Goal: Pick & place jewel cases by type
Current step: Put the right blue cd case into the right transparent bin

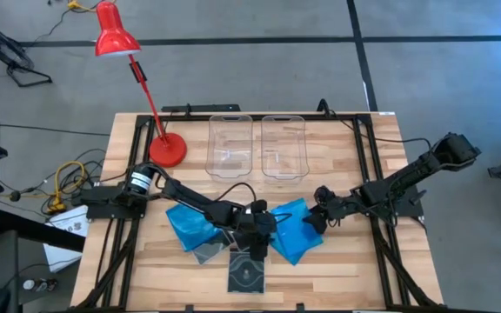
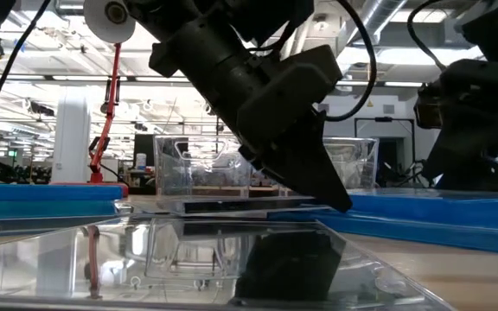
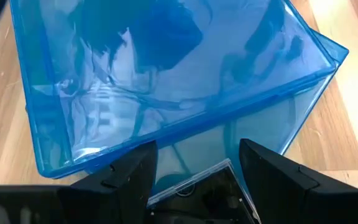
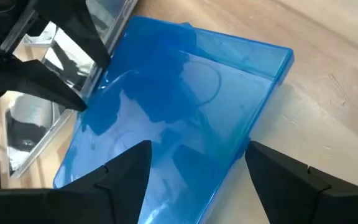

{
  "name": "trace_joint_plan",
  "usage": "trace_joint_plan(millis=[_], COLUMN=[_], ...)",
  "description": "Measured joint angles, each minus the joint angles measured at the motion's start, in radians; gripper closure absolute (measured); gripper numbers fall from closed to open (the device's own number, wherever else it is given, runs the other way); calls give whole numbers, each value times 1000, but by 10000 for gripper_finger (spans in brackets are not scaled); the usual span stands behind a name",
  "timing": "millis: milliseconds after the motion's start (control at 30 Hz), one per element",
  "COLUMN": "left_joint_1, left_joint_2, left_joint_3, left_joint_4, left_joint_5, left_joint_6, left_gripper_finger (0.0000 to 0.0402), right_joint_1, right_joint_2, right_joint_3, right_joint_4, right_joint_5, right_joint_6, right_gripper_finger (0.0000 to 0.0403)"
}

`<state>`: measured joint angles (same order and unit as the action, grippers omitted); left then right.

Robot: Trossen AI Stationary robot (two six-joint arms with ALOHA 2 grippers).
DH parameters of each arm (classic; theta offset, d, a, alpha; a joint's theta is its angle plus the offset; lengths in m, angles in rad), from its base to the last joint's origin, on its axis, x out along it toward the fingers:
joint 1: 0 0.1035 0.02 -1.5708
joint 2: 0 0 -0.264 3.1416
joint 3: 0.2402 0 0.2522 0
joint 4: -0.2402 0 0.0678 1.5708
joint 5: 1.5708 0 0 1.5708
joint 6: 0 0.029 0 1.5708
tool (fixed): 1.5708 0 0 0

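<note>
Two blue jewel cases (image 1: 292,230) lie overlapping right of centre, the upper one (image 3: 166,81) resting on the lower (image 3: 284,118). More blue cases (image 1: 185,224) lie left of centre. A clear case with a disc (image 1: 246,271) lies near the front edge. My left gripper (image 1: 257,228) is open and slants down, its fingers on either side of a clear case's corner (image 3: 204,186) next to the blue pair. My right gripper (image 1: 313,219) is open and slants down over the upper blue case (image 4: 185,106). My left gripper's fingers (image 3: 129,174) stand on either side of the clear case's corner (image 3: 213,177), slanting down from the table's left. I cannot tell whether they touch it. The case lies flat.
Two clear bins (image 1: 230,143) (image 1: 283,143) stand side by side at the far middle. A red desk lamp's base (image 1: 167,149) sits at the far left. A grey case (image 1: 207,252) lies by the left blue ones. Bare wood lies at the front right (image 1: 355,269).
</note>
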<state>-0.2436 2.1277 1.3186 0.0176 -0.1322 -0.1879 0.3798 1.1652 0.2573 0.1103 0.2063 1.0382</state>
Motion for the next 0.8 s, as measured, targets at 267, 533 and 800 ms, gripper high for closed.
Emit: trace_joint_plan(millis=[267,533,800], left_joint_1=[1,1,0], left_joint_2=[0,0,0], left_joint_3=[0,0,0], left_joint_4=[-8,-8,-8], left_joint_5=[-4,-6,-6], left_joint_6=[0,0,0], left_gripper_finger=[175,175,175], right_joint_1=[27,67,79], right_joint_2=[0,0,-20], right_joint_3=[2,2,2], right_joint_4=[83,99,110], right_joint_5=[-63,-77,-76], right_joint_6=[-22,-20,-28], right_gripper_finger=[159,198,247])
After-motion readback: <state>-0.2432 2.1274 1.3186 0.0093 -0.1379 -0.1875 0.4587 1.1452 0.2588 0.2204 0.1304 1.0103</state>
